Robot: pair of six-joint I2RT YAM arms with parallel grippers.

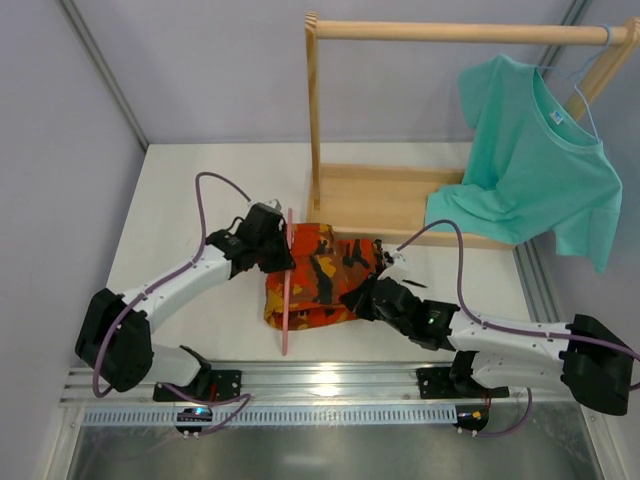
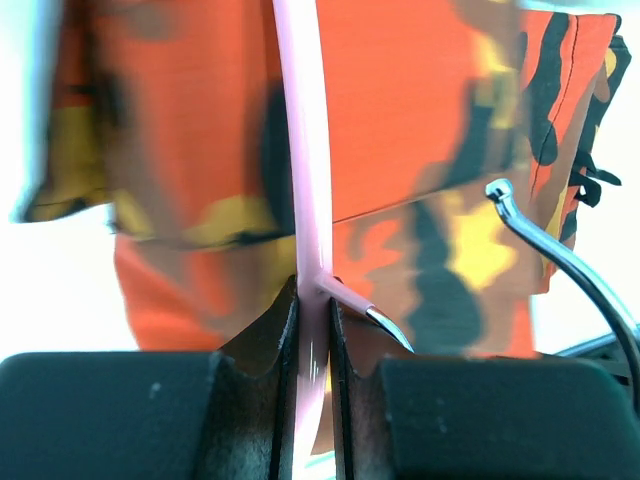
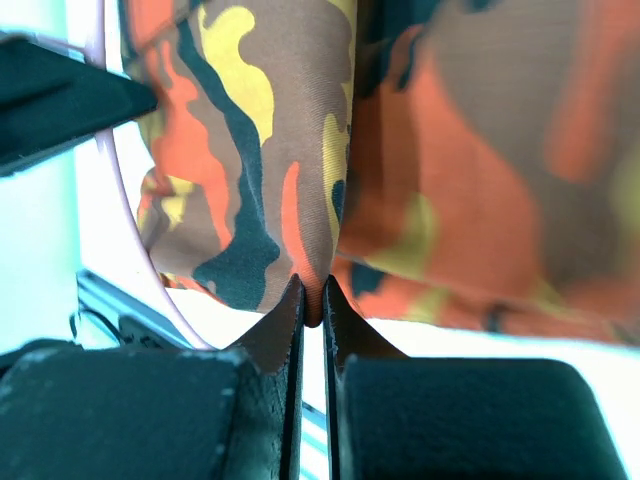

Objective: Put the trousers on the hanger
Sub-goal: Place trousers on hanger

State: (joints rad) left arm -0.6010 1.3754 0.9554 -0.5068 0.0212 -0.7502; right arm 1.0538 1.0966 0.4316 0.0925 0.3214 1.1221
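The camouflage trousers [image 1: 318, 277] lie folded and bunched on the white table between my two arms. The pink hanger [image 1: 288, 290] runs front to back along their left side. My left gripper [image 1: 281, 246] is shut on the hanger's top near its neck; in the left wrist view the pink bar [image 2: 307, 180] sits between the fingers and the silver hook [image 2: 565, 262] curves off to the right over the trousers [image 2: 420, 120]. My right gripper [image 1: 357, 297] is shut on a fold of the trousers [image 3: 300, 200] at their right edge; the fold shows pinched between its fingertips [image 3: 292, 312].
A wooden clothes rack [image 1: 400, 195] stands behind the trousers, its base on the table. A teal T-shirt [image 1: 530, 160] hangs from its top rail on a light-blue hanger [image 1: 588, 95] at the right. An aluminium rail [image 1: 320, 385] runs along the table's near edge.
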